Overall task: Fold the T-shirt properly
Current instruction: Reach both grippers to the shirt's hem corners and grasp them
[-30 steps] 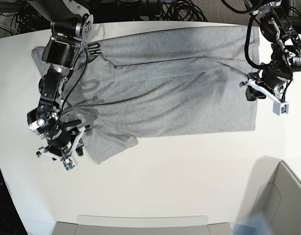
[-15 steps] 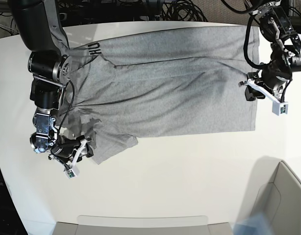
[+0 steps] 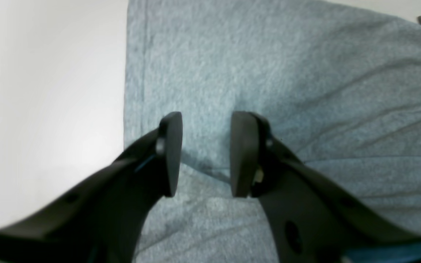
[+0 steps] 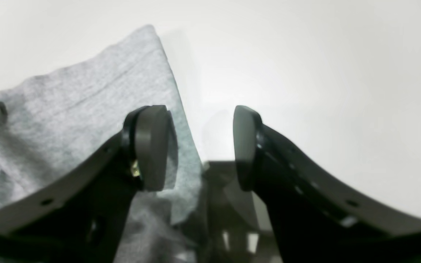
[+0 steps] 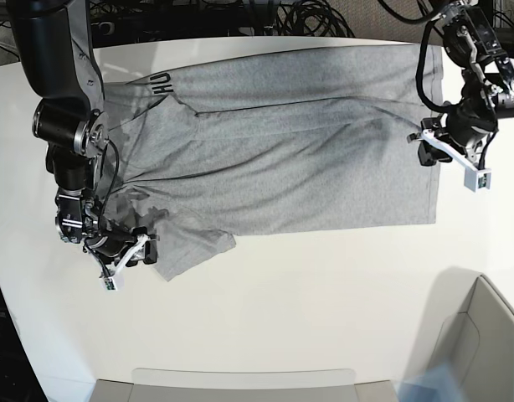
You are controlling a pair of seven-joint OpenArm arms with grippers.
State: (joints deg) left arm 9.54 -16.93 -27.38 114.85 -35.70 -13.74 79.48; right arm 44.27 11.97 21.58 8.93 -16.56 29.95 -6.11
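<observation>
The light grey T-shirt (image 5: 282,159) lies spread flat across the white table, with black lettering (image 5: 161,81) at its upper left. In the base view its lower-left sleeve (image 5: 190,244) is folded out toward the table front. My right gripper (image 5: 127,255) is at that sleeve's edge. In the right wrist view the right gripper (image 4: 199,146) is open, with one finger (image 4: 152,146) over the sleeve (image 4: 86,102) and the other over bare table. My left gripper (image 5: 449,159) hovers over the shirt's right end. It is open above the cloth (image 3: 269,73) near the hem, with nothing between its fingers (image 3: 170,153).
A grey bin (image 5: 491,335) stands at the front right. A flat grey tray edge (image 5: 240,381) runs along the table front. Cables (image 5: 282,17) lie behind the table's back edge. Bare white table (image 5: 324,301) stretches in front of the shirt.
The right gripper has come down to the sleeve's edge, with its jaws opened wider. The left gripper has barely moved. The shirt has not moved.
</observation>
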